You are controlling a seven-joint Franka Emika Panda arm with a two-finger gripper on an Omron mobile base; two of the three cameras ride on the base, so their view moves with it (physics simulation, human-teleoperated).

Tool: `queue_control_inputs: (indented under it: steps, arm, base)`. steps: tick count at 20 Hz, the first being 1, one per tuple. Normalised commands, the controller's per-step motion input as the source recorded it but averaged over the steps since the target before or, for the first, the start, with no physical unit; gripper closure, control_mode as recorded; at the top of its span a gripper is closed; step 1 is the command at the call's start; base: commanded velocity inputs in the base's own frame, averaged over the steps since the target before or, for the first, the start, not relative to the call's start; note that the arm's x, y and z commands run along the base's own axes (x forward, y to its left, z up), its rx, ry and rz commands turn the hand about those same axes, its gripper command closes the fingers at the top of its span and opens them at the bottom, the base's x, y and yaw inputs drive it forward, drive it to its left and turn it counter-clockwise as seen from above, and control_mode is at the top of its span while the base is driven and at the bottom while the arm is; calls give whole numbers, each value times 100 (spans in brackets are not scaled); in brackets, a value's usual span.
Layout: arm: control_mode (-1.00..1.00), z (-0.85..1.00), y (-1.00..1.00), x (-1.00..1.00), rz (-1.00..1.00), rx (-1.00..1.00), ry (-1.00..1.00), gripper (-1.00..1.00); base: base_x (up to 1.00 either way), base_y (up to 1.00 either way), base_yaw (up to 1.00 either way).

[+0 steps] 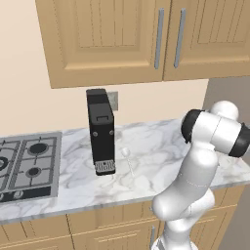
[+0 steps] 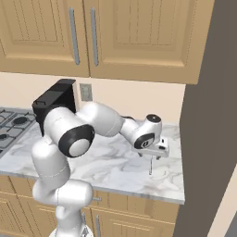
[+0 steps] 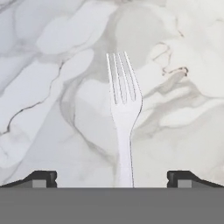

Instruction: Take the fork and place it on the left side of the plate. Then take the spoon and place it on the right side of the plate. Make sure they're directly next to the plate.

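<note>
Fingers [image 3: 112, 178] spread wide above the fork [image 3: 123, 113], nothing gripped.
Hand view: fork lies flat on the marble surface [image 3: 48, 87], tines toward 12 o'clock, handle running to 6 o'clock between the two finger tips, one at 8 o'clock [image 3: 41, 177], one at 4 o'clock. Right base view: fingers [image 2: 154, 156] hover over the fork [image 2: 150, 166] near the surface's front right. Left base view: spoon [image 1: 128, 160] at 3 o'clock of the black coffee machine [image 1: 101, 131].

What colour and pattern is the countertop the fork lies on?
White marble with grey veining. The hand view shows the countertop best, under the pale silvery fork.
</note>
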Motion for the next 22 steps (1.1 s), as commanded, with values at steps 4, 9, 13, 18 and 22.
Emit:
queue_control_inputs:
  steps: [4,9,13,18,22]
  arm:
    - [-100,-21,-8,24,0,0,0,-100]
    - [-100,-19,-17,2,0,0,0,-100]
    - [-100,-22,-14,0,0,0,0,-100]
    - [-100,-13,-3,0,0,1,0,100]
    - [-100,-7,0,-1,0,3,0,100]
  base:
    - [0,0,0]
    - [0,0,0]
    - [0,0,0]
    - [0,0,0]
    - [0,0,0]
